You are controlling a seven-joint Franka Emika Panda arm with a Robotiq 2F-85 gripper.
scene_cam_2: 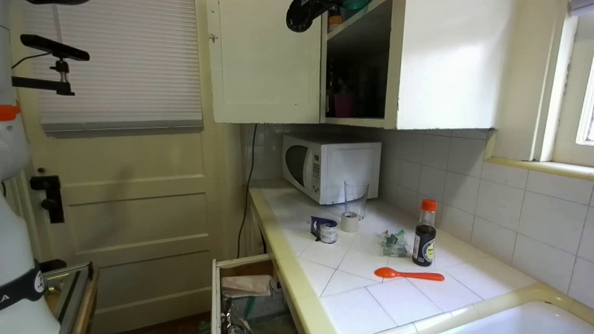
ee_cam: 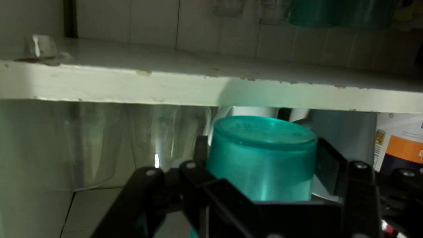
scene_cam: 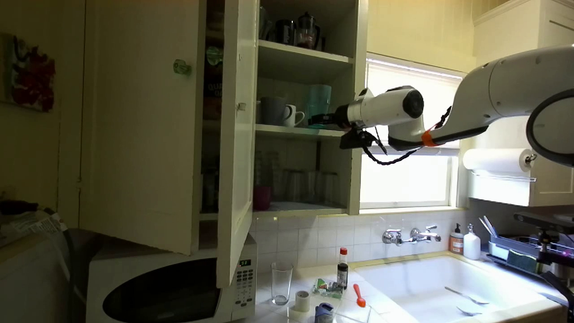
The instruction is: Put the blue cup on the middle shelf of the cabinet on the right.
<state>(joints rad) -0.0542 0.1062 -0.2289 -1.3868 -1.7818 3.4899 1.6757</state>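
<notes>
Lettered with a white "A" point(scene_cam_2: 5, 297) near a pale emblem point(scene_cam_2: 39, 280), on the black band point(scene_cam_2: 21, 291) of the robot arm point(scene_cam_2: 14, 250). Lit green on the display point(scene_cam: 245, 263) of the microwave point(scene_cam: 166, 287), probably in digits, too small to read. Printed pale on a dark package point(scene_cam: 213, 87), too blurred to spell. Labeled illegibly on the red-capped bottle point(scene_cam_2: 424, 235). Cut off mid-character on an orange-panelled package point(ee_cam: 401, 147).

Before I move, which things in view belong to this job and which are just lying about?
Job: translucent turquoise plastic cup; black gripper holding it; thin cream-white middle shelf; open cream-white cabinet.
Lying about: orange-red plastic spoon; slim red-capped bottle; tall clear drinking glass; short white roll.
</notes>
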